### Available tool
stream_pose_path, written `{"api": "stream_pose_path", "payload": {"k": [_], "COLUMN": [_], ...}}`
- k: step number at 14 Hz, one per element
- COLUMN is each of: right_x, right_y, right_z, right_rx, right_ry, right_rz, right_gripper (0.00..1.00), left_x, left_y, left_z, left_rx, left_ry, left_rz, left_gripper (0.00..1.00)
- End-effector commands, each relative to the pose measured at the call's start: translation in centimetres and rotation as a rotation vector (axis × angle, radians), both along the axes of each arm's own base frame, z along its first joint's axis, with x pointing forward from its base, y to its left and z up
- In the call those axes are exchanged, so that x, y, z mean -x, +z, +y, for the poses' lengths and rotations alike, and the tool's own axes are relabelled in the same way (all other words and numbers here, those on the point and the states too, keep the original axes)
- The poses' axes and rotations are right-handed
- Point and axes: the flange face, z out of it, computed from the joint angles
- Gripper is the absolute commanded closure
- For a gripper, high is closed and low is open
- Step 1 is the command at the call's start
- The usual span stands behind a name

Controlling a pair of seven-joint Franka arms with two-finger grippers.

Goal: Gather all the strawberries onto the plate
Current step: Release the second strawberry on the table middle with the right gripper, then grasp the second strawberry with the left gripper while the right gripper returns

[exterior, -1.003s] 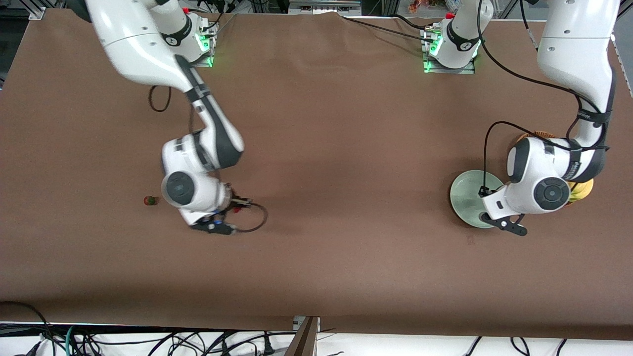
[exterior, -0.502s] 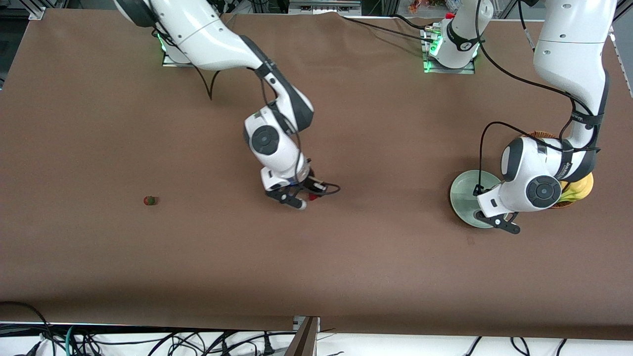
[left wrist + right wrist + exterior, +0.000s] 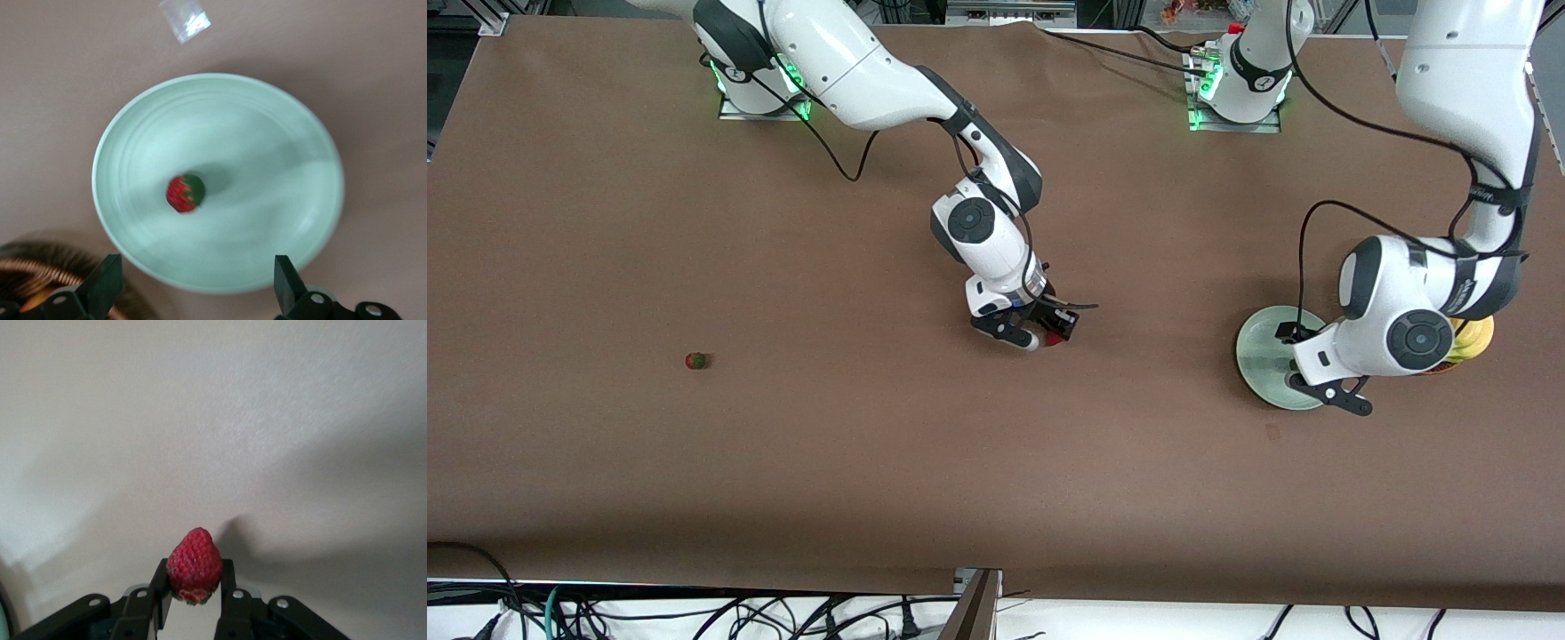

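Bare brown table [image 3: 854, 444] around plate [image 3: 1258, 356]

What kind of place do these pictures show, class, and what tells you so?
Probably a robotics lab: two arms bolted to a brown-covered table, loose cables along its edge, and strawberries being gathered onto a plate.

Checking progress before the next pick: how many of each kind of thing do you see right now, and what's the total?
Strawberries: 3, one on the plate, one held in the right hand, one loose on the table toward the right arm's end
Plate: 1
Wicker basket beside the plate: 1
Total: 5
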Motion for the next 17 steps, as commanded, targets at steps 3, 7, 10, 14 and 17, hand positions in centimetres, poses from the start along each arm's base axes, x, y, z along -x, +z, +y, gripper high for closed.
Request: {"api": "stream_pose_path", "payload": {"k": [3,7,10,14,17], "right_x": [-1.6,-7.1,-11.7,-15.7,-16.9], "right_y": [1.7,5.9,9.7,10.2,8.0], "right_z": [-0.2,-6.5,-15.3,-29.7,-39.3], "right_rx": [-0.022,0.076,0.178,0.254,0.309], "right_ry": [-0.004,0.122,0.335,0.542,0.701], "right_rz": [-0.042,-0.017,0.051,0.21,0.269], "right_gripper": [0.0,0.0,0.0,0.0,0.0], "left_x": [2.3,3.2,3.0,3.1,1.3], "left_y": [9.7,11.9,9.3,7.2,4.2], "left_z": [-4.7,-8.4,-12.3,-18.9,-23.2], "left_rx": [0.07,0.155,0.138,0.136,0.147], "left_ry": [-0.018,0.082,0.091,0.23,0.282], "left_rz": [-0.007,0.027,0.042,-0.029,-0.089], "left_gripper": [0.0,0.0,0.0,0.0,0.0]}}
